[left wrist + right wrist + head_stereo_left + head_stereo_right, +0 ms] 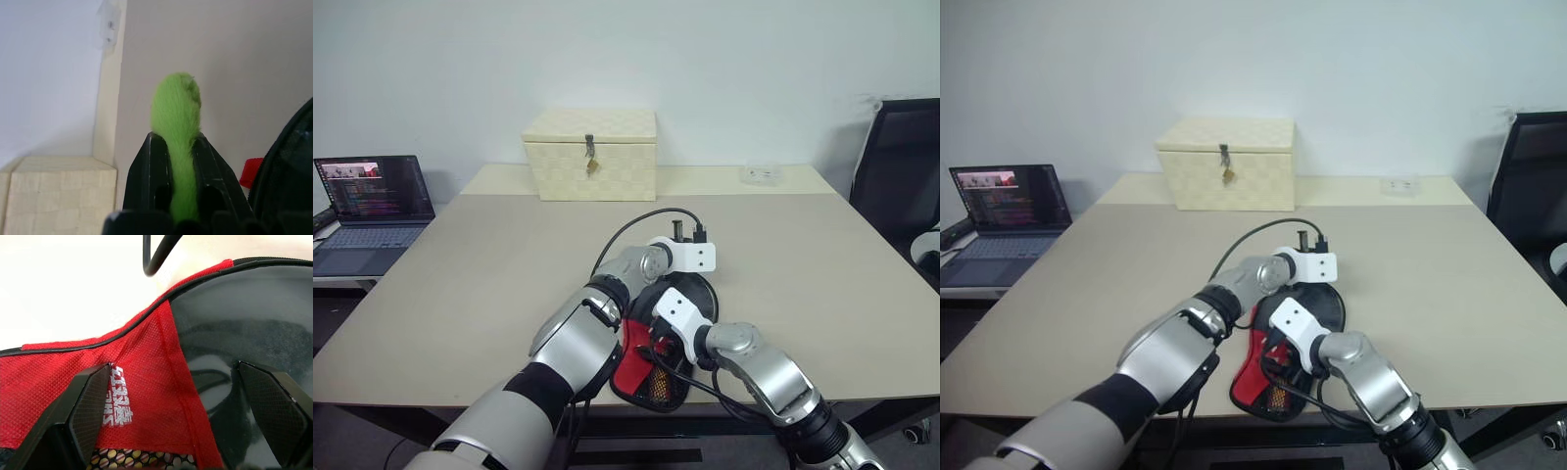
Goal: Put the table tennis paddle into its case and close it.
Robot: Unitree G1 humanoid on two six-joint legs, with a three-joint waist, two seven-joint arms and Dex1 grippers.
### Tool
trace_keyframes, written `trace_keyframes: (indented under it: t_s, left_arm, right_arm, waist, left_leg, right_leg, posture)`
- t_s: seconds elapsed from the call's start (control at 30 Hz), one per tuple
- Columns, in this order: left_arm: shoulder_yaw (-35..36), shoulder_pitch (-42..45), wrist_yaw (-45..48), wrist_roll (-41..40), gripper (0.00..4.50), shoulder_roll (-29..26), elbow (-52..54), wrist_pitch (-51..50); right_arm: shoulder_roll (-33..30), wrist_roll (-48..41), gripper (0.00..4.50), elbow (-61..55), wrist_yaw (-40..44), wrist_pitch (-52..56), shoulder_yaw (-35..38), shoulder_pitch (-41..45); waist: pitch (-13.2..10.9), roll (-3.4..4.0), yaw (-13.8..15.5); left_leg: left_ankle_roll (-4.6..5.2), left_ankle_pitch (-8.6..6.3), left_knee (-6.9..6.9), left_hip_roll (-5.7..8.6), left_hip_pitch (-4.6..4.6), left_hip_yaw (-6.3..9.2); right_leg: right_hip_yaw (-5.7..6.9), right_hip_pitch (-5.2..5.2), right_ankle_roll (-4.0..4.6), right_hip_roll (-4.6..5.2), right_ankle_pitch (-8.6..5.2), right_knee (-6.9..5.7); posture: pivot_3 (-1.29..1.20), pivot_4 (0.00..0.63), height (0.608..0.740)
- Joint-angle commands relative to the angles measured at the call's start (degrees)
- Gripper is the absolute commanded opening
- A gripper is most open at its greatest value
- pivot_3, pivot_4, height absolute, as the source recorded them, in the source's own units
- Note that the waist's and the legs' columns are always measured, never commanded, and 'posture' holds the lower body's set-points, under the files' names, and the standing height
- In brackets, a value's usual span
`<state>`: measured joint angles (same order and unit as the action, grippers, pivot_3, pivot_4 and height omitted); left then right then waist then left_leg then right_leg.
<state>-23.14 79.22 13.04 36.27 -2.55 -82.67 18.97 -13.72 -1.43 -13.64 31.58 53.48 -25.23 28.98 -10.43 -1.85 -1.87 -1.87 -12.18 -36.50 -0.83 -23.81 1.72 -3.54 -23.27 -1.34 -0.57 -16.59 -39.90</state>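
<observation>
The case (pixel 636 370) lies near the table's front edge, its red lower part and mesh pocket toward me and its black round part (pixel 697 294) farther off. My left gripper (pixel 175 139) is at the case's far end, shut on a green fuzzy tag (pixel 176 105), with the case's black rim (pixel 286 166) and a small red tab (pixel 251 171) beside it. My right gripper (pixel 174 368) hovers open just over the case's red fabric with the white logo (pixel 120 396), touching nothing. The table tennis paddle is hidden.
A cream woven box (pixel 590 155) with a metal latch stands at the table's back. A laptop (pixel 372 211) sits on a side surface at the left, a black chair (pixel 901 166) at the right. A small clear item (pixel 762 174) lies back right.
</observation>
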Motion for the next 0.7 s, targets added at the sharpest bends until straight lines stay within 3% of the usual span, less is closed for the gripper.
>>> trace_keyframes:
  t_s: [0.03, 0.17, 0.27, 0.57, 0.7]
  left_arm:
    - [4.97, -0.14, 3.55, -5.41, 0.11, -1.07, 3.30, -1.06]
    - [7.44, -1.89, 7.10, -7.66, 0.11, -2.70, 3.45, -3.51]
    - [8.91, -2.14, 10.82, -9.54, 1.04, -3.10, 3.82, -3.22]
    - [11.38, -1.80, 16.37, -12.52, 4.40, -4.79, 4.43, -2.09]
    - [15.75, -1.81, 21.15, -17.61, 4.47, -6.95, 5.11, -2.19]
  right_arm:
    - [1.49, -4.04, 4.50, 1.20, 2.31, 4.89, -0.16, -0.91]
    - [1.79, -5.45, 4.50, 0.36, 2.32, 5.72, 1.49, 0.16]
    - [1.92, -6.16, 4.50, 0.86, 2.03, 5.51, 1.80, 1.31]
    - [0.82, -8.19, 4.50, 1.17, 2.85, 5.55, 3.26, 4.35]
    - [-0.38, -9.63, 4.50, -0.07, 3.46, 6.04, 5.59, 5.48]
  waist:
    - [0.00, 0.00, -0.01]
    - [0.00, 0.00, -0.46]
    - [0.00, 0.00, -0.50]
    - [0.00, 0.00, -1.05]
    - [0.00, 0.00, -1.07]
  left_leg:
    - [0.00, 0.00, 0.00, 0.00, 0.00, 0.00]
    - [0.00, 0.00, 0.00, -0.01, 0.00, 0.01]
    - [0.00, 0.00, 0.00, 0.00, 0.00, 0.02]
    - [0.00, 0.00, -0.03, 0.00, -0.01, 0.02]
    - [0.00, 0.00, -0.03, 0.00, -0.05, 0.04]
  right_leg:
    - [0.00, 0.00, 0.00, 0.00, 0.00, 0.00]
    - [0.00, 0.00, 0.07, 0.00, 0.04, -0.02]
    - [0.02, 0.00, 0.07, 0.00, 0.04, -0.02]
    - [0.01, -0.01, 0.08, 0.01, 0.05, -0.05]
    - [0.03, -0.03, 0.10, 0.01, 0.06, -0.04]
  posture:
    - [0.00, 0.150, 0.740]
    - [0.00, 0.150, 0.740]
    - [0.00, 0.150, 0.740]
    - [0.00, 0.150, 0.740]
    - [0.00, 0.150, 0.740]
